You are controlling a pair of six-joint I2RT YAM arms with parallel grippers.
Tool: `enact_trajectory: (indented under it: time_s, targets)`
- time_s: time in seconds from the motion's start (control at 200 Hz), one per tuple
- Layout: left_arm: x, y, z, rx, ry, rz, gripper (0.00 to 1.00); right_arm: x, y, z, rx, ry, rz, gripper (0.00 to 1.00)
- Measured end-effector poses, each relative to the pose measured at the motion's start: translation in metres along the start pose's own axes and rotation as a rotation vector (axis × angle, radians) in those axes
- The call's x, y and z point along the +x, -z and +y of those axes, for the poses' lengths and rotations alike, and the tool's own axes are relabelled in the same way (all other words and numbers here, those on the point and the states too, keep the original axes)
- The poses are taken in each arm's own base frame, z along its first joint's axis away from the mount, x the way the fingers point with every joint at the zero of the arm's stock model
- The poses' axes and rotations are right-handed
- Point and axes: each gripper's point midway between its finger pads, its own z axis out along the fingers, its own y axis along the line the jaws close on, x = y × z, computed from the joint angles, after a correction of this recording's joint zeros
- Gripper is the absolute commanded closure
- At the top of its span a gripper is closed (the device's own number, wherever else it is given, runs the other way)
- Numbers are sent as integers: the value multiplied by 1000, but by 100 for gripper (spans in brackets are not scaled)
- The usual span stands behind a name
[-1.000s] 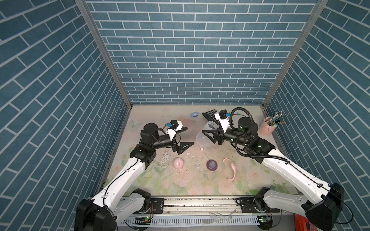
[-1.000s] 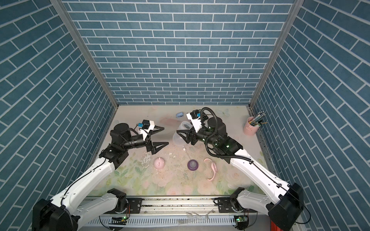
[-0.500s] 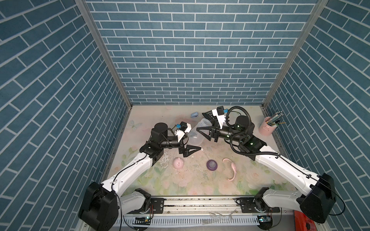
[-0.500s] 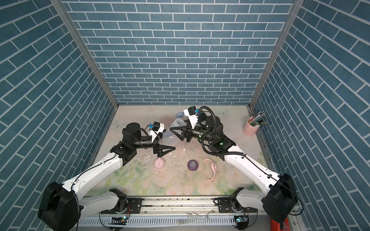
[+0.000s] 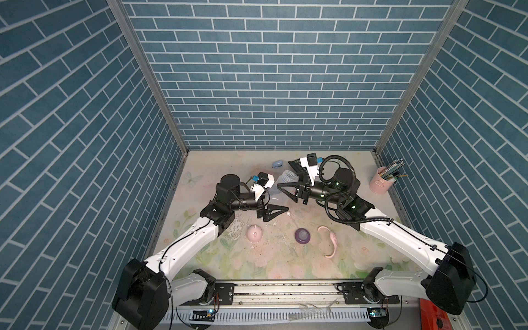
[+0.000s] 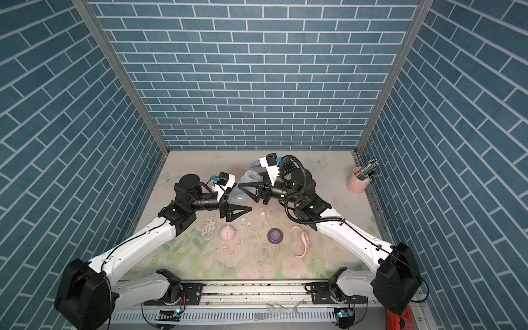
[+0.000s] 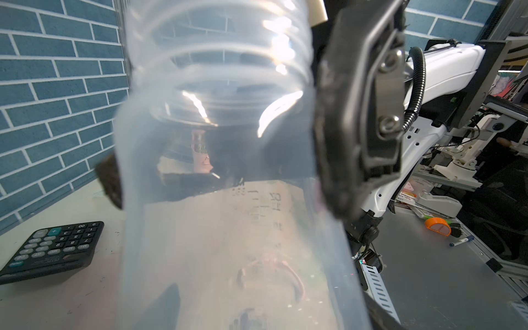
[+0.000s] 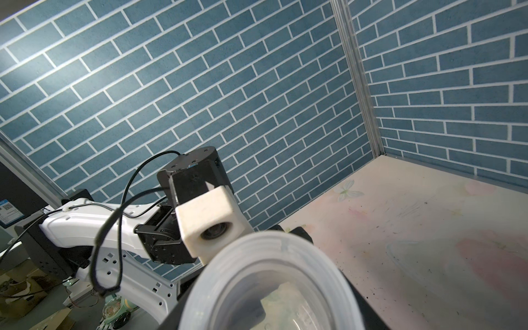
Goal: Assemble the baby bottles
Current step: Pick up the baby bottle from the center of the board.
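Held aloft between the arms, the small clear plastic bottle body [image 5: 282,183] sat clamped just below its threaded neck in the right gripper [image 5: 288,185] — base pointing at the left gripper [image 5: 278,198], whose jaws straddled it; whether they pressed, I couldn't tell.

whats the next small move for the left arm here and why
Probably close the left end effector on the bottle, low on its body. The right end effector holds it off the table near the neck; the left fingers flank it, seemingly not gripping yet. The collar, ring and cap lie loose, so the right needs freeing.
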Motion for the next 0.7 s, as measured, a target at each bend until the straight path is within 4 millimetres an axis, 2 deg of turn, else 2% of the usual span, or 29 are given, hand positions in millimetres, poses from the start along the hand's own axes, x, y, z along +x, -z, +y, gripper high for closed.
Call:
enact_trajectory:
  time_s: [0.21, 0.325, 0.485, 0.565, 0.645, 0.7]
  targets:
    - [-5, 2, -2, -19, -14, -8, 20, -1, 0, 6, -13, 0, -1, 24]
    - [-11, 6, 0, -73, -37, -20, 25, 4, 8, 6, 23, 1, 20, 18]
    - [-11, 15, 14, -202, -45, -8, 29, 5, 38, 12, 125, 44, 24, 16]
    - [-8, 19, 22, -263, -43, 3, 32, 1, 58, 15, 200, 72, 14, 19]
    - [0, 24, 30, -325, -33, 18, 34, 2, 76, 9, 301, 79, 16, 24]
    - [6, 27, 37, -370, -26, 29, 34, 9, 88, -1, 385, 66, 39, 26]
